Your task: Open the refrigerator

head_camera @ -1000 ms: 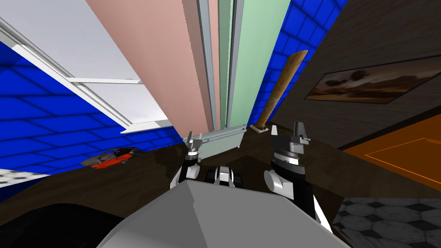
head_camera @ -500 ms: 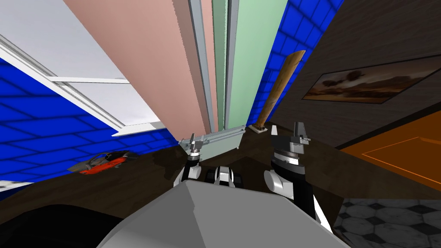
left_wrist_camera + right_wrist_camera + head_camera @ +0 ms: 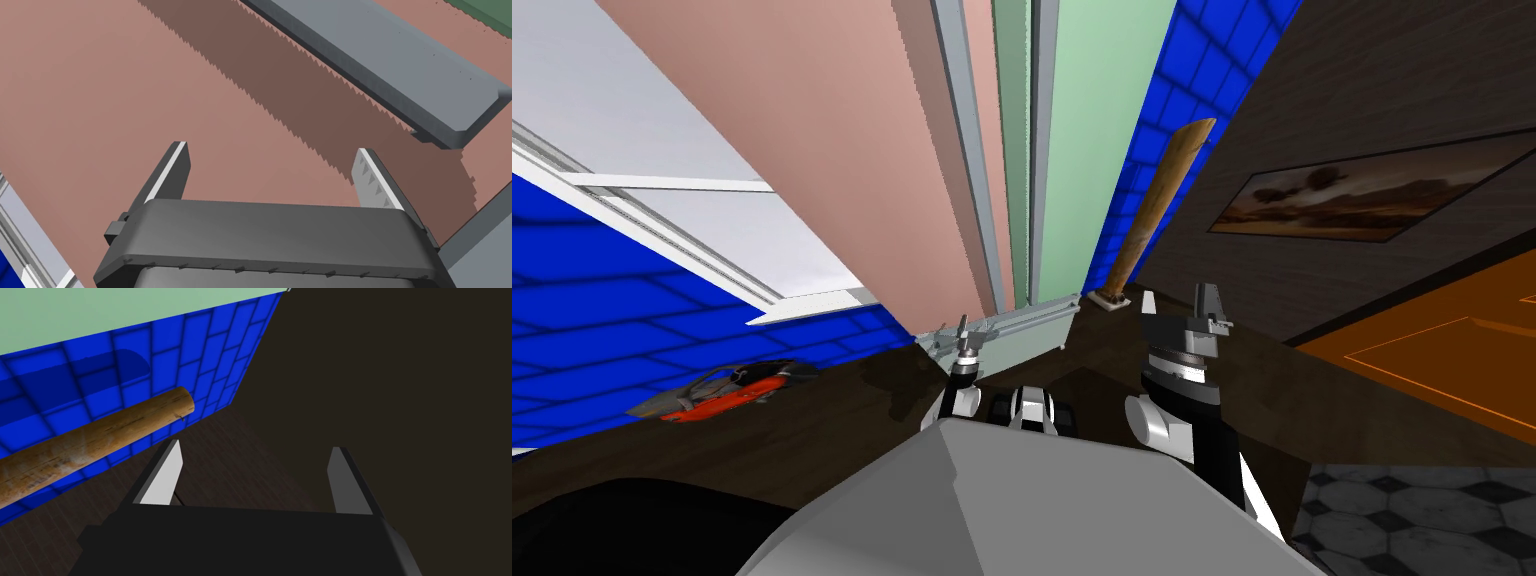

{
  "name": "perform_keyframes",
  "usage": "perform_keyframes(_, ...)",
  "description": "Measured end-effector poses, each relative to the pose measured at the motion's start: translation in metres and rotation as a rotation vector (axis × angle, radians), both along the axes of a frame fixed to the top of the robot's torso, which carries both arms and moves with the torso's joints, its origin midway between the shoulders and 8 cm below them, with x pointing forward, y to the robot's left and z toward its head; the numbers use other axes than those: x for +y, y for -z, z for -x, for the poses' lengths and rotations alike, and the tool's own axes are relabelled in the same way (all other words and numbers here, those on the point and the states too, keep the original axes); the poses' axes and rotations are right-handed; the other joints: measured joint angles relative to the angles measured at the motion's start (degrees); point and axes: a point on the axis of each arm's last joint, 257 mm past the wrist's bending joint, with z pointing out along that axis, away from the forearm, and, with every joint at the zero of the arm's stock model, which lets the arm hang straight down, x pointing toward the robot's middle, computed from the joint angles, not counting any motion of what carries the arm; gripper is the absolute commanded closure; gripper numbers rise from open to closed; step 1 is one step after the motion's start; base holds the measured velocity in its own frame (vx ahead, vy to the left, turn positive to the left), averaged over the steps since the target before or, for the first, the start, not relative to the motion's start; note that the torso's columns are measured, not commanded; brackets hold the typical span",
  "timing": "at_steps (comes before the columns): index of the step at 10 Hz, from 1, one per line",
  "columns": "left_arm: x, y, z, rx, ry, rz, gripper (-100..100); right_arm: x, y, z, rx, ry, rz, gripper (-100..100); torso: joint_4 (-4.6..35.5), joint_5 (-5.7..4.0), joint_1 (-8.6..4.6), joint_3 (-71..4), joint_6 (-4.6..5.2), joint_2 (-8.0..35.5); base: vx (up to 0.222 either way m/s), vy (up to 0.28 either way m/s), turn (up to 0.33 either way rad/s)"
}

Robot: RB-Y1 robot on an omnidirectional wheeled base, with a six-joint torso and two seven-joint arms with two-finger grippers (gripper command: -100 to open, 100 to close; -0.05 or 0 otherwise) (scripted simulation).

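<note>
1. Our left gripper [image 3: 964, 335] [image 3: 272, 150] sits low at the foot of the refrigerator [image 3: 912, 200], close before its pink door [image 3: 842, 150] [image 3: 100, 100]. Its fingers are spread apart, with only the door's flat face beyond the gap.
2. The door's grey handle [image 3: 967, 180] [image 3: 380, 65] runs near the gripper, past one fingertip and outside the gap, untouched.
3. The green door [image 3: 1097, 130] stands beside the pink one.
4. Our right gripper [image 3: 1209, 300] [image 3: 255, 450] hangs away from the refrigerator, fingers also spread and holding nothing, near a wooden pole [image 3: 1152, 210] [image 3: 90, 438] by the blue tiled wall [image 3: 210, 348].
</note>
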Motion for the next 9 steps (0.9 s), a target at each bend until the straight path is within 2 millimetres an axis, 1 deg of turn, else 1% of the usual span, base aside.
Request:
perform_keyframes(4, 0.0, 0.025, -0.008, 0.04, 0.019, 0.041, -100, 0.0, 0.0, 0.0, 0.0, 0.0, 0.0, 0, 0.06, 0.04, 0.1, 0.14, 0.01, 0.21, 0.068, -0.018, -0.024)
perform_keyframes(9, 0.004, 0.058, -0.011, 0.09, 0.035, 0.079, -100, 0.0, 0.0, 0.0, 0.0, 0.0, 0.0, 0, -0.07, 0.04, 0.03, -0.16, 0.16, -0.32, 0.066, -0.023, -0.025)
